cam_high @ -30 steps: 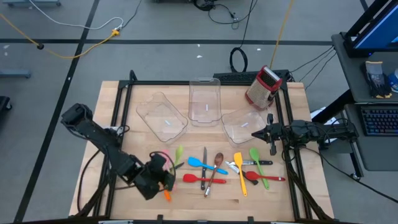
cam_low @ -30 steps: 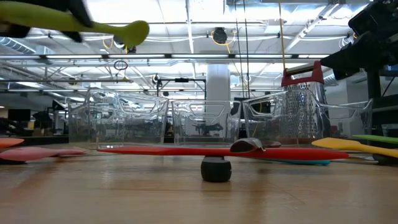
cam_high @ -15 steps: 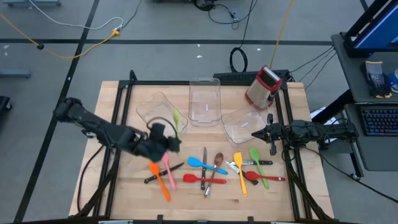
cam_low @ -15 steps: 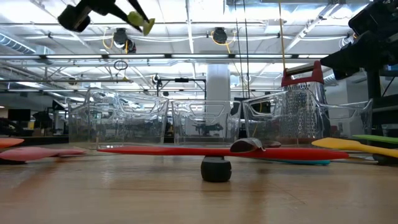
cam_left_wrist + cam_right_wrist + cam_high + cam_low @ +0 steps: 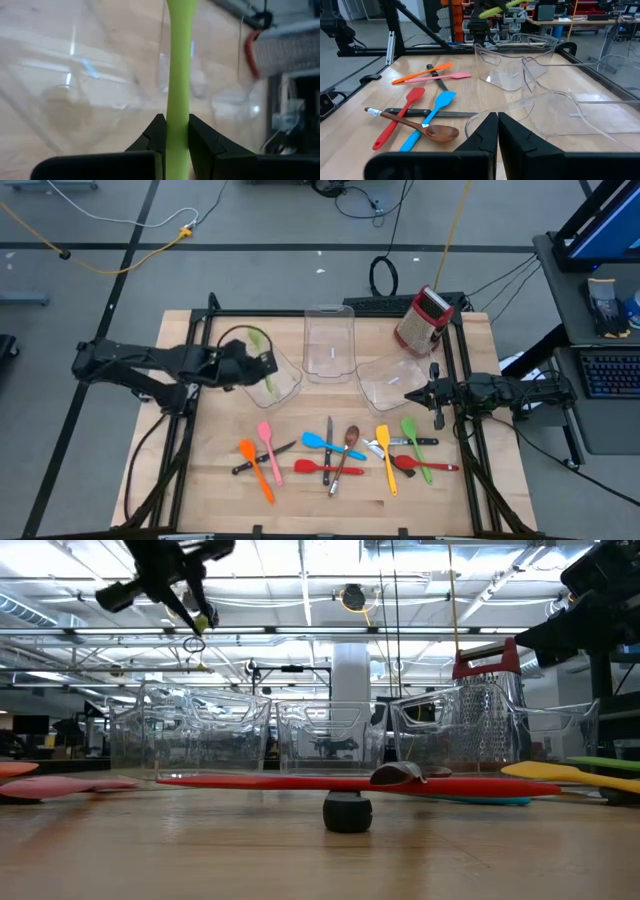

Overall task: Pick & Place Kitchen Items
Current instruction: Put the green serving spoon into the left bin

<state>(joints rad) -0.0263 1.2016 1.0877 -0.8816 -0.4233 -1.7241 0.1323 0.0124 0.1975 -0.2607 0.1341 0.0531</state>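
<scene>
The wooden table (image 5: 200, 480) carries three clear bins along its far side and a spread of utensils along its near side. The left arm reaches over the left clear bin (image 5: 285, 385), and the left end effector (image 5: 262, 362) is clamped narrowly on the stem of a green spatula (image 5: 266, 370), which it holds in the air above that bin; the left wrist view shows both fingers (image 5: 156, 135) pressed against the green stem. The right arm rests at the table's right edge beside the right clear bin (image 5: 390, 380), with the right end effector (image 5: 412, 395) closed, its fingers touching and holding nothing. The red-topped grater (image 5: 422, 320) stands at the far right corner. On the table lie an orange spatula (image 5: 255, 468), a pink spatula (image 5: 267, 442), a blue spatula (image 5: 328, 445), a red spatula (image 5: 320, 467), a brown spoon (image 5: 347, 448), a yellow spatula (image 5: 386, 455) and a second green spatula (image 5: 415, 445). No legible writing or brand marks appear.
</scene>
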